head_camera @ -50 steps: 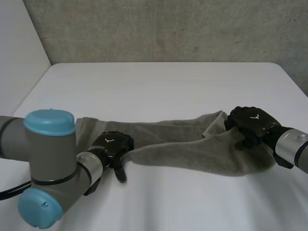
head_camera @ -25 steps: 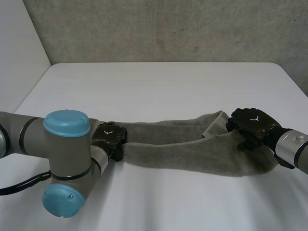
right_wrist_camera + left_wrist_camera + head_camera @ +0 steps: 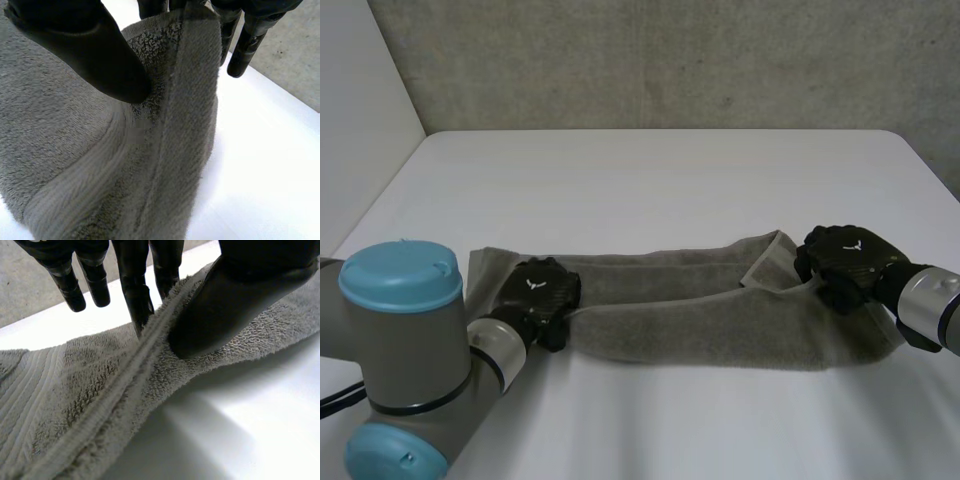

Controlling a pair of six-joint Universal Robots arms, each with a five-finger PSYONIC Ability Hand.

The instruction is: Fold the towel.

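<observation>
Work surface and surroundings.
The white table (image 3: 650, 170) has a smooth matte top with rounded far corners. Beyond its far edge rises a rough, mottled grey concrete wall (image 3: 670, 60). A plain white panel (image 3: 360, 100) stands along the left side and meets that wall at the corner.

White table (image 3: 650, 180) before a grey concrete wall (image 3: 670, 60).
The tabletop is smooth and matte, with rounded far corners, under soft, even light. The wall behind it is rough, speckled and faintly stained. A plain pale wall (image 3: 360, 100) meets it at the left, forming a corner.
</observation>
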